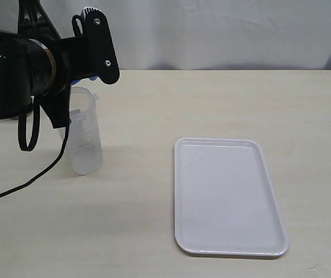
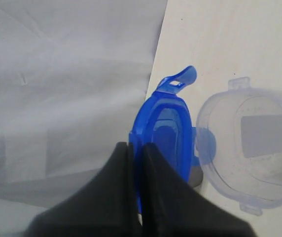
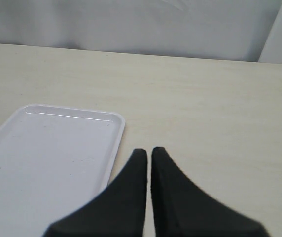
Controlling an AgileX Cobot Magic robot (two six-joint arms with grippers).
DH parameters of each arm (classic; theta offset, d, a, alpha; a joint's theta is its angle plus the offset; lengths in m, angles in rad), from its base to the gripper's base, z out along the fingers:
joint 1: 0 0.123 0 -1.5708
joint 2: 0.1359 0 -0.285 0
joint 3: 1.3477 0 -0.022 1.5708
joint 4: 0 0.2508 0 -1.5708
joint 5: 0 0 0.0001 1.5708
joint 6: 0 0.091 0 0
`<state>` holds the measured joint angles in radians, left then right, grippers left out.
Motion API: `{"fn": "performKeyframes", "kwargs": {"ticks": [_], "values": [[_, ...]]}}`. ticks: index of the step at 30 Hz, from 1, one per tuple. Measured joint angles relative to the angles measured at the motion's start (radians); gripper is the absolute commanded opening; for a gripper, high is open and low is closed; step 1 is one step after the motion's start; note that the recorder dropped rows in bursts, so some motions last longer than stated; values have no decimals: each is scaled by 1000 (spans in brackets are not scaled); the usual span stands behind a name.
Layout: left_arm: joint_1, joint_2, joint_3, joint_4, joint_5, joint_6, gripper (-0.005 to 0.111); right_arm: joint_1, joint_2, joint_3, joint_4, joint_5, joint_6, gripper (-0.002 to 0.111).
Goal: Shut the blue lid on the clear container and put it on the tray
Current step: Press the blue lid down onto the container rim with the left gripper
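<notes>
Translucent blue plastic formed the lid [image 2: 163, 123], clear smooth plastic the container [image 1: 85, 145] and glossy white plastic the tray [image 1: 229, 197], while the surface [image 1: 212, 98] showed a matt, pale wood-grain finish, the left claw [image 2: 135, 145] looked matt black and the backdrop [image 1: 223, 35] was creased white cloth.

Pale beige wood-grain tabletop [image 1: 223, 98] w/ two things on it. Clear container [image 1: 86, 145] stands upright at left, approx. mid-depth. White rectangular tray [image 1: 226, 197] lies flat right of centre, nearer side, long edges running near-to-far. The two sit well apart.
</notes>
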<state>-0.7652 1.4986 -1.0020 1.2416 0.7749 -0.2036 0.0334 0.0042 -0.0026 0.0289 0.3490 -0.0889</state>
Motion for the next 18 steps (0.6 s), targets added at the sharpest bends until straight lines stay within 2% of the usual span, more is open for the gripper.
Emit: {"fn": "performKeyframes", "kwargs": {"ticks": [8,18], "values": [[-43,0,0,-7,18,0,0,0,0,0,0,0,0,4],[-48,0,0,-33,31,0,0,0,0,0,0,0,0,4]]}}
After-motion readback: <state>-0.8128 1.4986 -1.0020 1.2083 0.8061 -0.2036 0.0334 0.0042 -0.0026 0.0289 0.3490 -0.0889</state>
